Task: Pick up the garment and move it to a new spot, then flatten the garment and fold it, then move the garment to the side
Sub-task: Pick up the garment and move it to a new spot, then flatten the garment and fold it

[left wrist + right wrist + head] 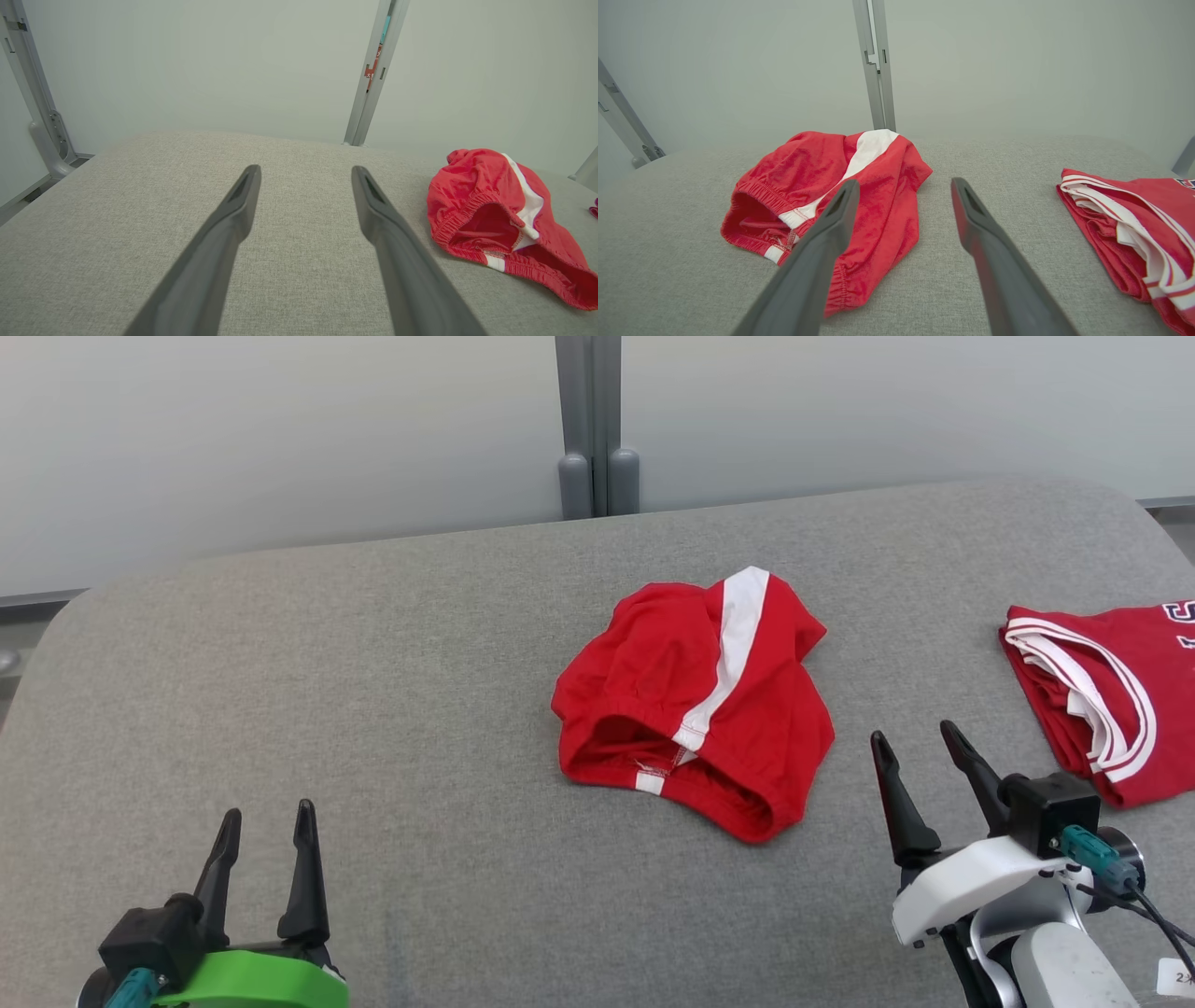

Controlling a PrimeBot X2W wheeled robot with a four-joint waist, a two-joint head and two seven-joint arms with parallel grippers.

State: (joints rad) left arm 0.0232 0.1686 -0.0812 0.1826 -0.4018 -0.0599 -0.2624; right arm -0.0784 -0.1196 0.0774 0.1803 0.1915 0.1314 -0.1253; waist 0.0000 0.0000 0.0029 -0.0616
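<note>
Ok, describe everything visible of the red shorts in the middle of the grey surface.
The red shorts lie crumpled in a loose heap near the middle of the grey cloth-covered surface. Thin, soft-looking fabric, one broad white side stripe, a gathered elastic waistband gaping toward the robot. Only the surface touches them.

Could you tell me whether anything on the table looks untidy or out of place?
The red shorts lie bunched on the table, waistband gaping and white side stripe bent, unlike the folded red jersey at the right. The left gripper and right gripper are open, clear of the cloth.
</note>
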